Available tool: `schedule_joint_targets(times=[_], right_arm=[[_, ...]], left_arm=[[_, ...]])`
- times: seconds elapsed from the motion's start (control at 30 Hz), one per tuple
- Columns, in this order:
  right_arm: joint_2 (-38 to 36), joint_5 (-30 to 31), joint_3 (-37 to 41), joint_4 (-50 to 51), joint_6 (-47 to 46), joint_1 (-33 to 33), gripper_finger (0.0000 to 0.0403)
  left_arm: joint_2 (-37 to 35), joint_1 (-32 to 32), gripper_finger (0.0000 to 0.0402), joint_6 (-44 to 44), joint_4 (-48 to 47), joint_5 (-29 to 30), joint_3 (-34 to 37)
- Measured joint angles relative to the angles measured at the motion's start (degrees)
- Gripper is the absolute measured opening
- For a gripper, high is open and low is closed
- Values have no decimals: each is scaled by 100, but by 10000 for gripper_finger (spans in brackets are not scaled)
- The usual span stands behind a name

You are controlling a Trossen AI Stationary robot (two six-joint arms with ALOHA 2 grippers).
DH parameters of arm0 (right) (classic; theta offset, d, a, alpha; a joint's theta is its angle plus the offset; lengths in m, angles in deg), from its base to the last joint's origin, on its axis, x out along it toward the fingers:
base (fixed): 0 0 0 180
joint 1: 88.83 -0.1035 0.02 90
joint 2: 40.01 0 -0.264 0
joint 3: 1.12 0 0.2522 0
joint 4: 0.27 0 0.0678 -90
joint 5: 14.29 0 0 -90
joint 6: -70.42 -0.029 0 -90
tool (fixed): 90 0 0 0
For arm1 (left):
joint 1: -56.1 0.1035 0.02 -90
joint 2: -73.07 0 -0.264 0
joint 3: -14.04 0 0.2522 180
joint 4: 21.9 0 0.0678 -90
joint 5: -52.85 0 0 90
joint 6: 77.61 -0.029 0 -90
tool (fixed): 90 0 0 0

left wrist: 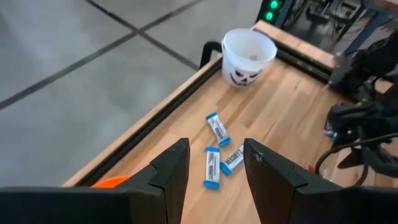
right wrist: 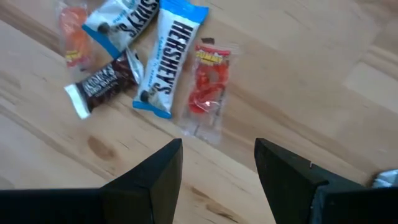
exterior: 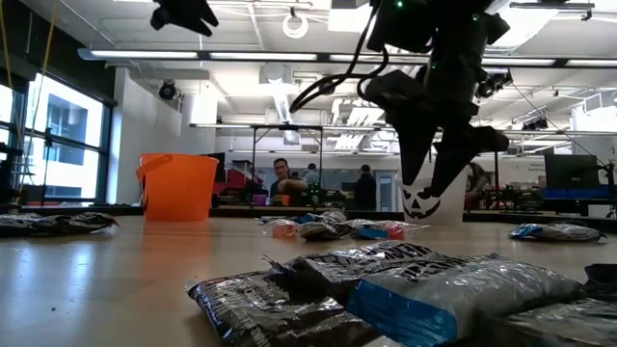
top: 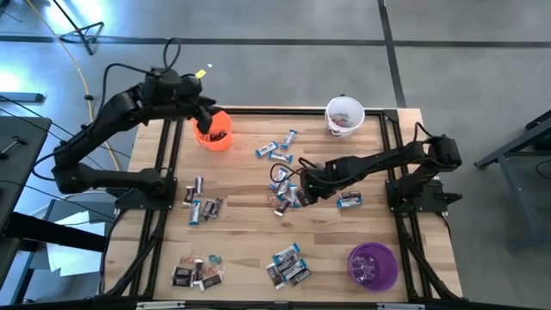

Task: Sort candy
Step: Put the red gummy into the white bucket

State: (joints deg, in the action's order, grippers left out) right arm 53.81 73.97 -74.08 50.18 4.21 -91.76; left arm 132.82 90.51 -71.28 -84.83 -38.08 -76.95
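Observation:
Wrapped candy lies in loose groups on the wooden table (top: 250,241). My right gripper (top: 303,185) hangs open, pointing down, just above the middle group (top: 282,191); below its fingers (right wrist: 217,152) lie a red packet (right wrist: 208,84), a blue-and-white bar (right wrist: 171,59) and a dark bar (right wrist: 102,84). My left gripper (top: 205,120) is raised over the orange cup (top: 213,131) at the far left, open, with nothing between its fingers (left wrist: 214,155). Three blue-and-white pieces (left wrist: 219,152) lie flat on the table beyond it.
A white cup with a face (top: 344,116) stands at the far right, a purple cup (top: 372,265) at the near right. More candy (top: 349,200) lies at the left (top: 203,205), near left (top: 196,271), near middle (top: 288,265) and beside the right arm. People sit in the room beyond (exterior: 284,178).

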Motion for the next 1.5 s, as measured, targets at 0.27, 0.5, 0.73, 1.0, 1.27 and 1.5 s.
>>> schedule_joint_targets(times=[0.27, 0.5, 0.73, 1.0, 1.27, 1.5], right_arm=[[293, 24, -215, -93, -279, -10, 195], [1265, -8, -1166, 745, 327, 49, 195], [1930, 24, -1804, 1156, 808, 146, 195], [2279, -45, -1825, 1176, 819, 220, 195], [2314, -18, -1814, 1222, 791, 220, 153], [2320, -86, -1805, 1240, 778, 217, 17]], left_arm=[[-428, 2, 140, -149, 26, 34, -2], [-646, 7, 140, -294, 57, 38, -2], [-786, 5, 140, -367, 58, 55, -2], [-950, 4, 140, -486, 55, 55, -2], [-1058, 2, 140, -620, 55, 172, -2], [-1069, 2, 140, -662, 53, 335, -2]])
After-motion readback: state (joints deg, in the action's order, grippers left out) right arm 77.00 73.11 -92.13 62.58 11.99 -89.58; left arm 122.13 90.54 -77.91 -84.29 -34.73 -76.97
